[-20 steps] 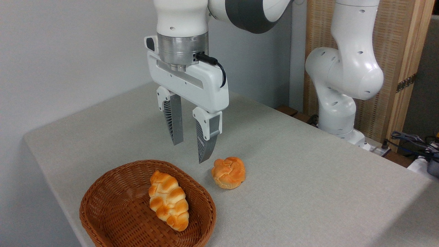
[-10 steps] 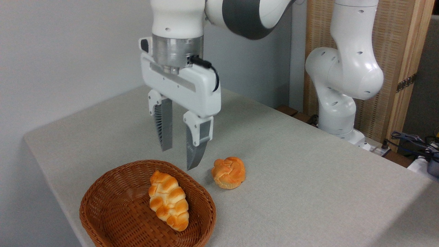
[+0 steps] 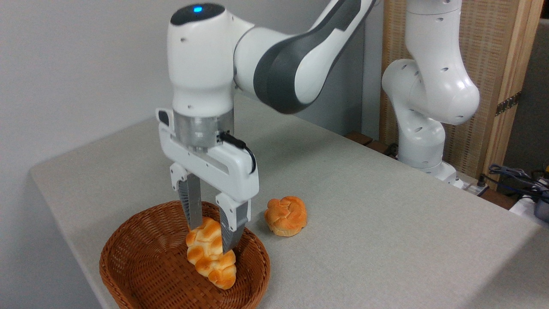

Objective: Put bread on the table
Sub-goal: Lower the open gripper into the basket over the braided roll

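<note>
1. The gripper (image 3: 211, 239) has dropped a long way in the last second; it hung well above the table (image 3: 386, 223) between the basket (image 3: 141, 262) and the bun (image 3: 286, 215), and now it is down inside the basket.
2. It also slid toward the near left corner of the table as it came down, so it now sits over the bread (image 3: 210, 253) instead of over the bare cloth.
3. The 2 fingers (image 3: 191, 206) stand fully open, straddling the upper half of the bread, 1 on each side. From here I cannot tell whether they press on it yet; nothing looks lifted.
4. The bread lies where it was, lengthwise in the basket, nearer its right rim.
5. The round bun has not moved; it sits on the table just right of the basket.
6. To my eye the reach is nearly done and the grasp is next: close, lift clear of the rim, set it on the cloth.
</note>
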You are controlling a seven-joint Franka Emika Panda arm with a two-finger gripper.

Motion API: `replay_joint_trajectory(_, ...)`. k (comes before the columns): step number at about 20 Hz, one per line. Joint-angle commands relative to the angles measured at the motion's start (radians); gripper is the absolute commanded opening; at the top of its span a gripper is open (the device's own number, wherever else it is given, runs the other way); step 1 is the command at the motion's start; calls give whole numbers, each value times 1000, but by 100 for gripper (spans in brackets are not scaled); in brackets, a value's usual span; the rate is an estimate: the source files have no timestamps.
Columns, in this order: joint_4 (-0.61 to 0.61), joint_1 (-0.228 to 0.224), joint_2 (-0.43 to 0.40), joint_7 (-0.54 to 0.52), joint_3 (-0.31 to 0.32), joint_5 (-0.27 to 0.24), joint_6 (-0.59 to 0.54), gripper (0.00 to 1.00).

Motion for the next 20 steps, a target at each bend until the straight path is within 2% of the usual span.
replay_joint_trajectory(1,3,0,29,-144,2,-58,27,100)
replay_joint_trajectory(5,3,8,43,-178,8,-162,27,100)
replay_joint_trajectory(20,3,6,109,-185,-1,-153,85,100)
